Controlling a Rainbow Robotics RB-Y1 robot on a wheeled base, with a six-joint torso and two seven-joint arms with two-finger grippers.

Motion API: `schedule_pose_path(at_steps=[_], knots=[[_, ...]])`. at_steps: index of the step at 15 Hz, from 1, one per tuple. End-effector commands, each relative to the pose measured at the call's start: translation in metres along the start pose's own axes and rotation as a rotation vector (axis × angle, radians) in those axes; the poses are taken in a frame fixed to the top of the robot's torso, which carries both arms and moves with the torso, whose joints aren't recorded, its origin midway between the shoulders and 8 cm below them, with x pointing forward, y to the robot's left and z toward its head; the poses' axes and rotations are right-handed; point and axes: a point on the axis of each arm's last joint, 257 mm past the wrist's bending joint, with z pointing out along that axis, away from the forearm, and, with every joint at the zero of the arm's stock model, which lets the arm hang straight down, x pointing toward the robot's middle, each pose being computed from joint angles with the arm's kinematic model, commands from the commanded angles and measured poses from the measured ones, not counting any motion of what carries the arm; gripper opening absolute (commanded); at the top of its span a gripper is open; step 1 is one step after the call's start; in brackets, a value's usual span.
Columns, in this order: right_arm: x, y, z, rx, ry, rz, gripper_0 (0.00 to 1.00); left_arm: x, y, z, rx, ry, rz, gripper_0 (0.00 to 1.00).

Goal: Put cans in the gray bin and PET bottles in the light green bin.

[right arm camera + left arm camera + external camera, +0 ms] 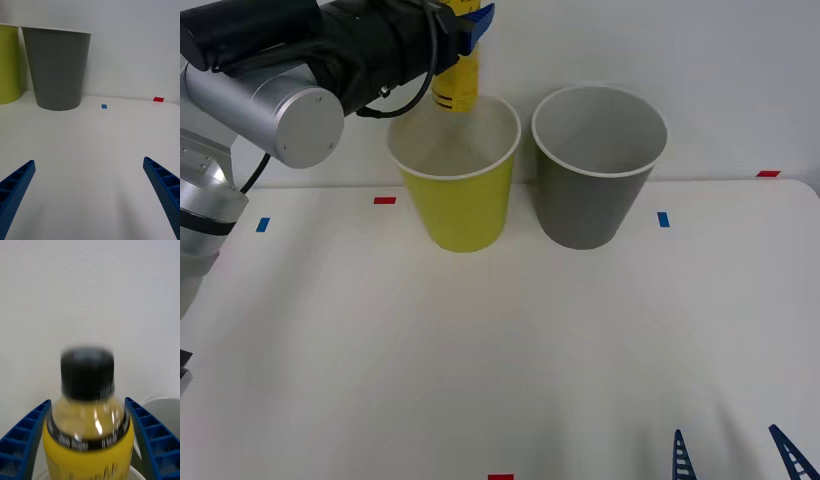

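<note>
Currently the small, likely light, stiff, slick yellow bottle (88, 435) is being released by the left claw (88, 444) above the light green bin (457, 205), while the right claw (90, 195) is parked open over the counter (510, 350).

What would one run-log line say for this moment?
left hand: releasing yellow bottle above light green bin | right hand: open, idle over table | gray bin: untouched

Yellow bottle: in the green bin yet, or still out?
Out. The left gripper is releasing the yellow bottle above the green bin, in front of its back rim.
</note>
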Motion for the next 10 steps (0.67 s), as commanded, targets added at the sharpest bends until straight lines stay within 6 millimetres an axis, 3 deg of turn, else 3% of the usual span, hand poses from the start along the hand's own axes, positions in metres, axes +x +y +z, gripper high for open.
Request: schedule_pose_path(at_steps=[1,5,10], knots=[[0.000,0.000,0.000,0.000,0.000,0.000,1.00,0.004,0.000,-0.012,0.013,0.019,0.003,1.00],[0.000,0.000,0.000,0.000,0.000,0.000,1.00,0.018,0.005,-0.057,0.004,0.017,0.021,1.00],[0.000,0.000,0.000,0.000,0.000,0.000,1.00,0.054,-0.005,-0.121,-0.009,0.036,-0.006,1.00]])
